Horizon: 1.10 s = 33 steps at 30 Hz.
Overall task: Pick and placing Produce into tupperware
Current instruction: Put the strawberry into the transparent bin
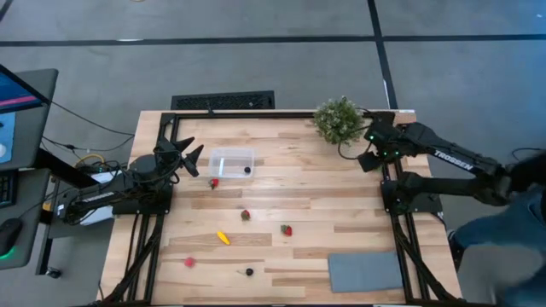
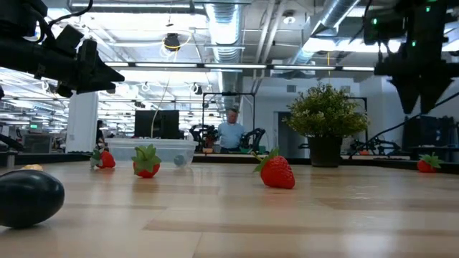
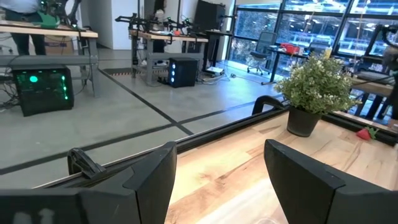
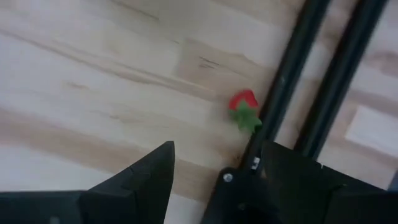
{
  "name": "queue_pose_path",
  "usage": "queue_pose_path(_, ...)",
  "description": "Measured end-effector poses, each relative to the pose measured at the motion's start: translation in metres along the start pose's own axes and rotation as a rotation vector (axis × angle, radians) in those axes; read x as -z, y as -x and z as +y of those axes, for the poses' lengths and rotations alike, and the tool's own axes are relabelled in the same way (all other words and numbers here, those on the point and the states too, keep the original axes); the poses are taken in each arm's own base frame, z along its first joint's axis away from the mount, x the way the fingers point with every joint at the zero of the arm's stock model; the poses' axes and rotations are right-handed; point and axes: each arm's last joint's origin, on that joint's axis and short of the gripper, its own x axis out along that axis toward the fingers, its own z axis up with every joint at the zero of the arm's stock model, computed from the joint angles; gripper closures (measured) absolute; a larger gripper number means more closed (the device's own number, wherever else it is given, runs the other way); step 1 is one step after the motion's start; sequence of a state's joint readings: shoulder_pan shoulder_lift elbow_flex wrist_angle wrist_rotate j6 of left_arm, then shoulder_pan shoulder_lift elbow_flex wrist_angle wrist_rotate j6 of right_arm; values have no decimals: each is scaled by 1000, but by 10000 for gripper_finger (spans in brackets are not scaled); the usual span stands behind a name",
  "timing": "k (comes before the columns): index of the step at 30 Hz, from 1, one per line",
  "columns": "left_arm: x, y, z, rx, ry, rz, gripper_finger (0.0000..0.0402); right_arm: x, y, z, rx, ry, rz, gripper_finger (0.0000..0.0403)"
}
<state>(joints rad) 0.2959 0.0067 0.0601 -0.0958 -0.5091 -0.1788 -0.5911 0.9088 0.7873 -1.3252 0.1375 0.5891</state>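
**Both grippers empty, produce scattered across the table**

My left gripper [image 1: 189, 156] hangs spread open and holds nothing, just off the left end of the clear tupperware [image 1: 232, 162], at the left side of the wooden table [image 1: 324, 205]. From my left wrist I look between my two dark fingers [image 3: 152, 180] across the table edge to the potted plant [image 3: 316, 90] and a small red strawberry [image 3: 365, 132] near the far rail.

My right gripper [image 1: 368, 159] sits at the right edge, beside the bushy plant [image 1: 337, 119], fingers apart and empty. My right wrist view shows a strawberry with a green top [image 4: 243, 109] lying on the wood right against the black frame rail [image 4: 283, 93], just ahead of my fingers [image 4: 146, 177].

The tupperware stands toward the back of the table, left of centre, with one dark berry [image 1: 247, 170] inside near its right end. A strawberry [image 1: 214, 182] lies just outside its front left corner. Further forward are a red strawberry with a green top [image 1: 245, 215], another strawberry [image 1: 287, 229], the yellow elongated piece [image 1: 223, 238], a red piece [image 1: 189, 263] near the front left and a dark berry [image 1: 249, 272] near the front edge. A flat grey mat [image 1: 365, 271] lies at the front right corner.

In the low view a person [image 2: 232, 133] stands in the room behind the table.
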Motion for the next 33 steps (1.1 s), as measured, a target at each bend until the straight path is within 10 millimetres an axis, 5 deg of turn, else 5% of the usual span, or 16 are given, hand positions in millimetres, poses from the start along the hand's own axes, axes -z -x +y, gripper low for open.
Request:
queue_pose_path(19, 0, 0, 0, 0, 0, 0, 166, -18, -26, 10, 173, -368, -82, 137)
queue_pose_path(33, 0, 0, 0, 6, -8, 1, 166, -20, -73, 17, 290, -388, 14, 137)
